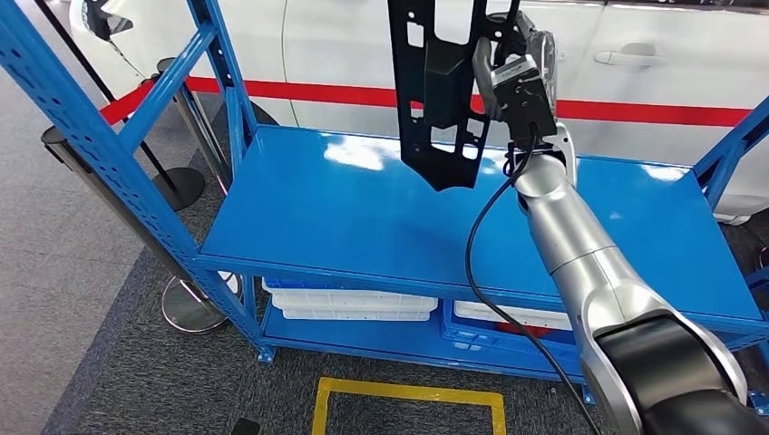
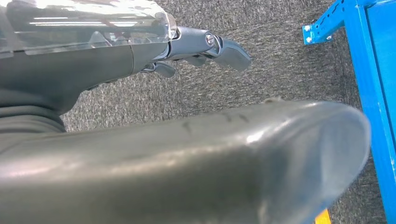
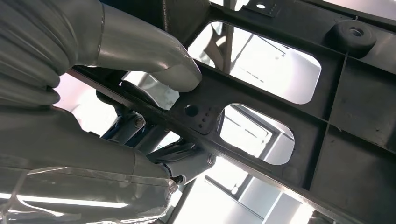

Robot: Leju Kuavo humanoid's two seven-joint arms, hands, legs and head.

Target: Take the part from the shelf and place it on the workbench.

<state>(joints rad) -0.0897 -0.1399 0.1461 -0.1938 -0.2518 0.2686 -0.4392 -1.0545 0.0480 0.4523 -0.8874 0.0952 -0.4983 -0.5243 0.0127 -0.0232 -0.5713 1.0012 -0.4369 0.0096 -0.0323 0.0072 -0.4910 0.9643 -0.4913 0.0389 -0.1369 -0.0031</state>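
A long black plastic part point(image 1: 442, 100) with cut-out openings hangs upright above the blue shelf top point(image 1: 363, 217), its lower tip well above the surface. My right hand point(image 1: 514, 83) grips it at its right edge, arm raised. In the right wrist view the grey thumb point(image 3: 154, 56) presses on one face of the part point(image 3: 299, 121) while the darker fingers point(image 3: 182, 161) wrap behind a rib. My left hand point(image 2: 205, 49) hangs at my side over grey carpet, its fingers loosely extended and holding nothing.
The blue steel shelf frame point(image 1: 109, 145) rises at left. White trays point(image 1: 354, 304) lie on the lower level. A white car stands behind a red barrier belt. Stanchion bases point(image 1: 186, 304) sit left of the shelf. A yellow floor mark point(image 1: 408, 403) lies in front.
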